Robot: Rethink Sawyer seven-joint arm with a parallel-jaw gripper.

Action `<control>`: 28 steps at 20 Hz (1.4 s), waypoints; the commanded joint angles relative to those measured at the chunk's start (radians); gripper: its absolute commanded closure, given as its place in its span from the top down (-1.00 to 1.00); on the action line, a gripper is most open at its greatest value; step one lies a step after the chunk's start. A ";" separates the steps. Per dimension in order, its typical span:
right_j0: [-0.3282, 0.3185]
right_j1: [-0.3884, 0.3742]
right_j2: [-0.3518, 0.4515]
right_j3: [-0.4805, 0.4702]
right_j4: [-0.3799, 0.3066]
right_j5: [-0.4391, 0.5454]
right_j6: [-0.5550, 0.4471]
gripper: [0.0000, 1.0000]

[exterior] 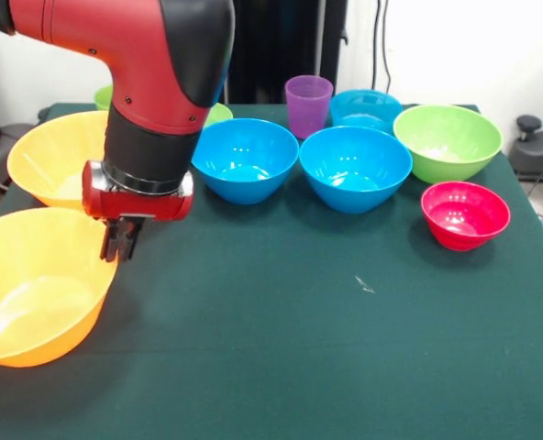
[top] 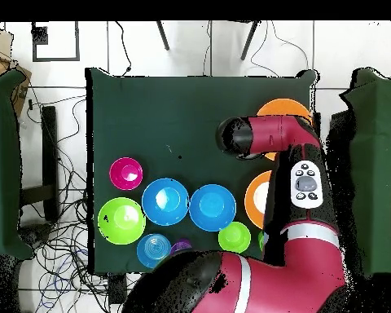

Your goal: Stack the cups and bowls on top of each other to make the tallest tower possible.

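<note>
My gripper (exterior: pixel 120 246) hangs at the right rim of the near orange bowl (exterior: pixel 33 289), its fingers close together. I cannot tell whether the tips touch the rim. A second orange bowl (exterior: pixel 56 165) stands behind it. Two blue bowls (exterior: pixel 244 158) (exterior: pixel 354 167) stand side by side mid-table. Behind them are the purple cup (exterior: pixel 308 104) and a teal bowl (exterior: pixel 365 108). A lime green bowl (exterior: pixel 448 140) and a red-pink bowl (exterior: pixel 464 214) stand at the right. Another lime bowl (exterior: pixel 218 113) peeks out behind my arm. Each bowl stands alone; there is no tower.
The table has a dark green cloth (exterior: pixel 299 348). In the overhead view my arm (top: pixel 305 187) covers part of one orange bowl (top: pixel 256 200), and the other orange bowl (top: pixel 287 109) lies by the wrist. Cables lie on the floor beside the table (top: pixel 64 236).
</note>
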 commanded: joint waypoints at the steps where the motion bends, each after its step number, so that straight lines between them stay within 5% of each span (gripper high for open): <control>1: 0.030 -0.015 0.055 0.100 0.042 -0.031 0.109 -1.00; 15: 0.047 0.026 0.056 0.103 0.089 -0.073 0.156 -1.00; 28: 0.186 0.087 -0.044 0.064 0.141 -0.098 0.349 -1.00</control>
